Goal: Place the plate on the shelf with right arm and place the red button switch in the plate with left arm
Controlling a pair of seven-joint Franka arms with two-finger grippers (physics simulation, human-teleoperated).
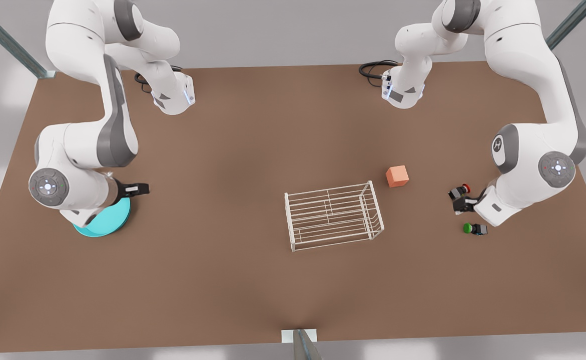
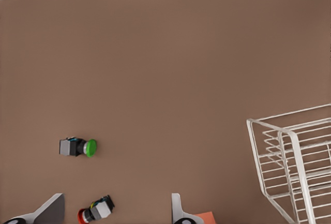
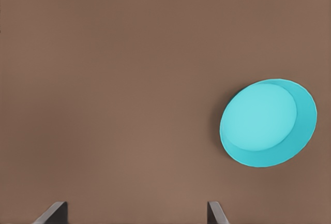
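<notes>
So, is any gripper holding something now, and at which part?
Nothing is held. The left gripper is open near the red button switch, not closed on it. The right gripper is open above the table, beside the plate.

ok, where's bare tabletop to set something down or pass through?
Widest free patch: between the round cyan plate and the white wire rack. The near edge in front of the rack is also bare. Crowded at the front view's right: orange cube, red button switch, green button switch, left end effector.
</notes>
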